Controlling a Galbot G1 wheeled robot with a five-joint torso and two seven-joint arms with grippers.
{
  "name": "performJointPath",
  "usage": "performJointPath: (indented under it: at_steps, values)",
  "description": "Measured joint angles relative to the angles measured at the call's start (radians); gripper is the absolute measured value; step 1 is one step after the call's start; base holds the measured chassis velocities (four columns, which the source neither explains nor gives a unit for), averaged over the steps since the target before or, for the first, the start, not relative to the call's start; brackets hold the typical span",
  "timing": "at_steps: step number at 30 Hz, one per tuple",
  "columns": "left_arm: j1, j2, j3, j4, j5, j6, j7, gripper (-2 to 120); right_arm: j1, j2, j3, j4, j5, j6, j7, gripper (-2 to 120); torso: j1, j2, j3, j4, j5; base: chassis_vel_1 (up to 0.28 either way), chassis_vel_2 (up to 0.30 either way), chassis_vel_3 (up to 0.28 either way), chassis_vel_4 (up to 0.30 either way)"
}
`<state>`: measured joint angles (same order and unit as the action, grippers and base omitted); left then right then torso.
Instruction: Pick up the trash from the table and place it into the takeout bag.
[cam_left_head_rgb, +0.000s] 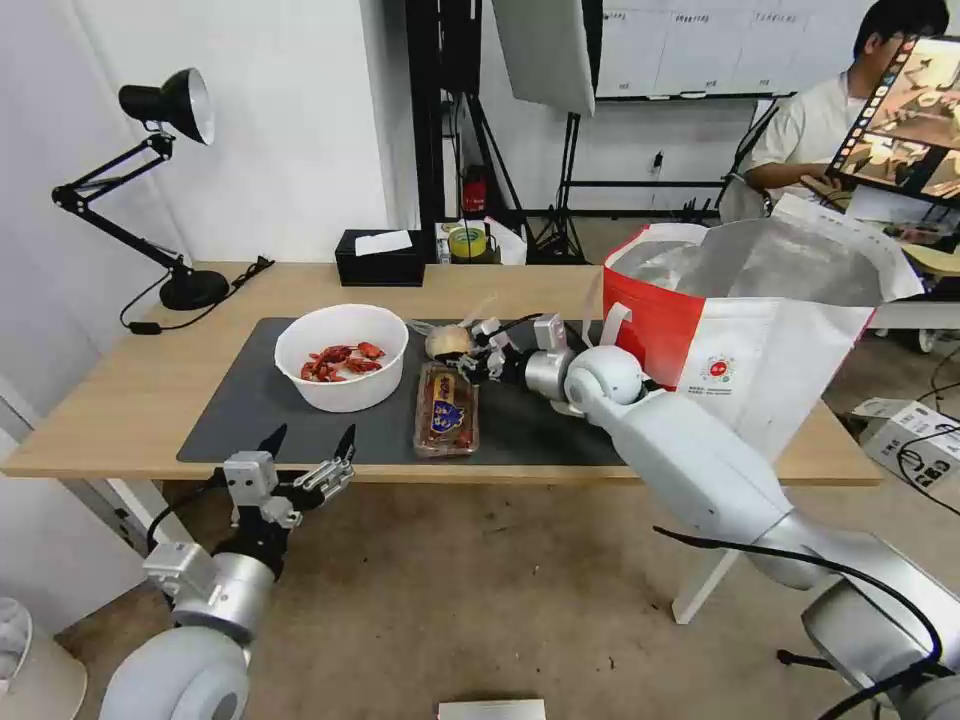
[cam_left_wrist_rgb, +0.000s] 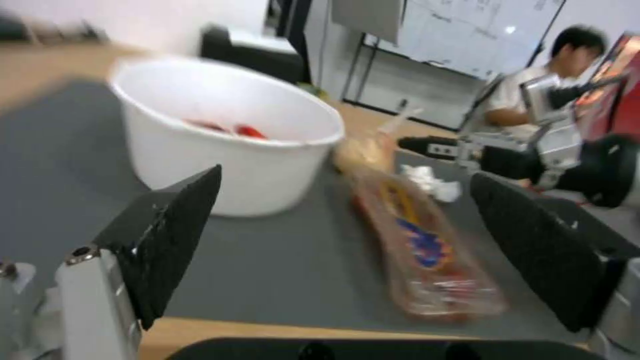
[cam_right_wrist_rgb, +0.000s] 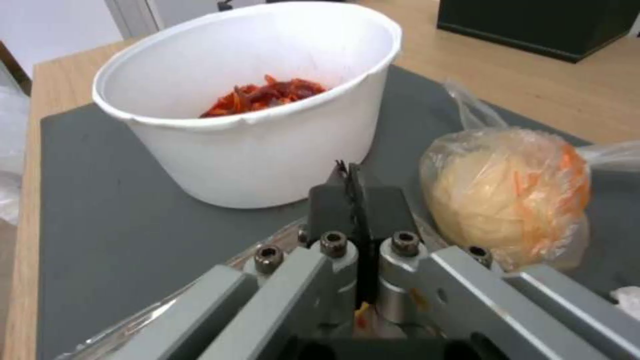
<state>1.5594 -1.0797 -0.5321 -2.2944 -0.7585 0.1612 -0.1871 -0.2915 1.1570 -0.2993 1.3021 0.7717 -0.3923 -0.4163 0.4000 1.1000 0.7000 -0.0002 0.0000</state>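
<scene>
You have one bowl (cam_left_head_rgb: 341, 356), one tray (cam_left_head_rgb: 446, 410), one knotted bag (cam_left_head_rgb: 449, 342) on the mat. Your right gripper (cam_left_head_rgb: 478, 357), fingers pressed together and empty, sits just beside the knotted bag; left gripper (cam_left_head_rgb: 312, 447) gapes wide at the table (cam_left_head_rgb: 120, 400) edge.

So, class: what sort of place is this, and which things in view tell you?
Probably a robotics lab or test studio, not a home: a whiteboard on the back wall, a stand-mounted light panel, and a monitor beside the table.
</scene>
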Motion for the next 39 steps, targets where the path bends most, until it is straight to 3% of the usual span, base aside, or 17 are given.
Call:
performJointPath:
  at_steps: [1, 2, 5, 6, 8, 9, 10, 13, 17, 23, 27, 39]
  values:
    - [-0.017, 0.016, 0.009, 0.000, -0.101, 0.011, -0.014, 100, -0.003, 0.001, 0.000, 0.003, 0.007, 0.001, 0.004, 0, 0.000, 0.000, 0.000, 0.0002, 0.0000, 0.000, 0.000, 0.000, 0.000]
    - [-0.017, 0.016, 0.009, 0.000, -0.101, 0.011, -0.014, 100, -0.003, 0.001, 0.000, 0.003, 0.007, 0.001, 0.004, 0, 0.000, 0.000, 0.000, 0.0002, 0.0000, 0.000, 0.000, 0.000, 0.000]
    - [-0.064, 0.050, 0.030, 0.011, -0.331, 0.033, -0.039, 100, -0.021, 0.005, 0.004, 0.018, 0.023, 0.008, 0.015, 0, 0.000, 0.000, 0.000, 0.0000, -0.0001, 0.000, 0.000, 0.000, 0.000]
    - [-0.064, 0.050, 0.030, 0.011, -0.331, 0.033, -0.039, 100, -0.021, 0.005, 0.004, 0.018, 0.023, 0.008, 0.015, 0, 0.000, 0.000, 0.000, 0.0000, -0.0001, 0.000, 0.000, 0.000, 0.000]
    - [-0.081, 0.063, 0.030, 0.011, -0.482, 0.049, -0.054, 100, -0.030, 0.010, 0.005, 0.022, 0.025, 0.012, 0.018, 0, 0.000, 0.000, 0.000, 0.0000, 0.0000, 0.000, 0.000, 0.000, 0.000]
    - [-0.098, 0.073, 0.025, 0.010, -0.607, 0.062, -0.064, 100, -0.036, 0.012, 0.005, 0.027, 0.027, 0.014, 0.020, 0, 0.000, 0.000, 0.000, 0.0004, 0.0001, 0.000, 0.000, 0.000, 0.000]
    - [-0.098, 0.073, 0.025, 0.010, -0.607, 0.062, -0.064, 100, -0.036, 0.012, 0.005, 0.027, 0.027, 0.014, 0.020, 0, 0.000, 0.000, 0.000, 0.0004, 0.0001, 0.000, 0.000, 0.000, 0.000]
    - [-0.152, 0.097, 0.017, 0.017, -0.831, 0.110, -0.075, 100, -0.045, 0.010, 0.005, 0.037, 0.031, 0.018, 0.027, 0, 0.000, 0.000, 0.000, 0.0002, 0.0000, 0.000, 0.000, 0.000, 0.000]
    - [-0.201, 0.121, 0.020, 0.049, -0.950, 0.158, -0.064, 100, -0.055, 0.008, 0.010, 0.042, 0.035, 0.022, 0.034, 0, 0.000, 0.000, 0.000, 0.0002, -0.0001, 0.000, 0.000, 0.000, 0.000]
    - [-0.259, 0.146, 0.031, 0.094, -1.010, 0.194, -0.052, 100, -0.058, 0.010, 0.011, 0.042, 0.036, 0.025, 0.034, 0, 0.000, 0.000, 0.000, 0.0002, 0.0000, 0.000, 0.000, 0.000, 0.000]
    - [-0.340, 0.157, 0.069, 0.166, -1.025, 0.201, -0.055, 100, -0.060, 0.012, 0.015, 0.038, 0.036, 0.030, 0.033, 0, 0.000, 0.000, 0.000, 0.0002, -0.0001, 0.000, 0.000, 0.000, 0.000]
    - [-0.471, 0.142, 0.215, 0.307, -0.947, 0.196, -0.070, 100, -0.084, 0.020, 0.052, 0.041, 0.035, 0.032, 0.041, 0, 0.000, 0.000, 0.000, 0.0001, 0.0001, 0.000, 0.000, 0.000, 0.000]
